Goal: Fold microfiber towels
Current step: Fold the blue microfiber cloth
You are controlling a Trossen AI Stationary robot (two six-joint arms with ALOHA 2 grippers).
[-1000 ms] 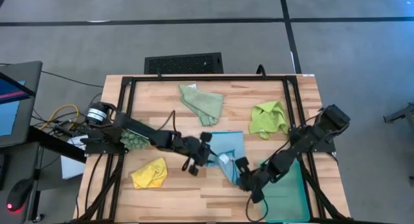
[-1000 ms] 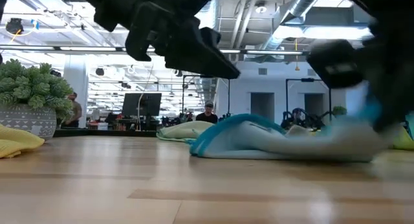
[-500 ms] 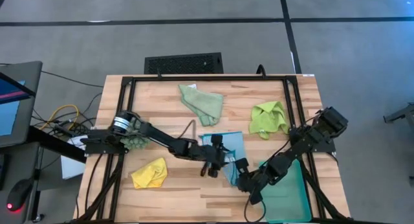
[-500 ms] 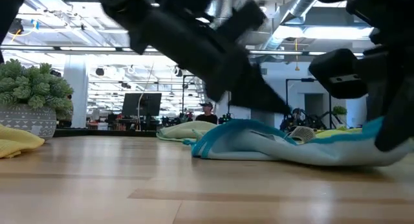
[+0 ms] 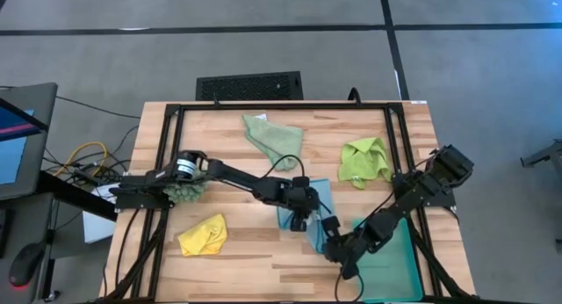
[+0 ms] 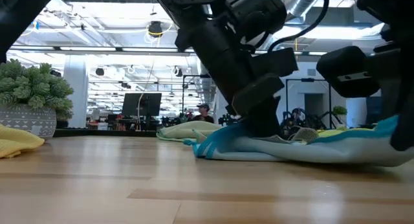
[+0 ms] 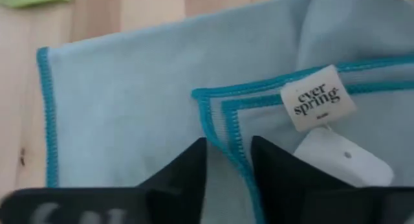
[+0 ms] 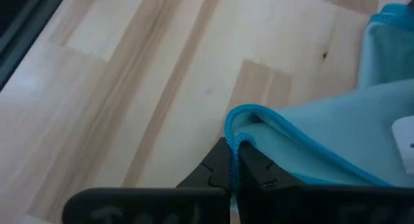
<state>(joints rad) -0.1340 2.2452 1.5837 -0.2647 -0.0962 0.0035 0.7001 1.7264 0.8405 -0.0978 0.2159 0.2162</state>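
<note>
Mid-counter (image 5: 219, 251), the blue towel (image 5: 318, 199) lies partly folded, soft, light and limp, best taken by a hemmed corner. The right pincer (image 8: 231, 166), at its 5 o'clock edge, pinches a doubled hem; the left pincer (image 7: 228, 167), jaws slightly apart, straddles the stitched edge. Its long axis runs 11 to 5 o'clock.

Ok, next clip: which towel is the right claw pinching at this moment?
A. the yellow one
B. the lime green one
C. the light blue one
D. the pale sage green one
C: in the right wrist view the right claw is shut on a folded edge of the light blue towel, while the other three towels lie apart from it in the high view.
</note>
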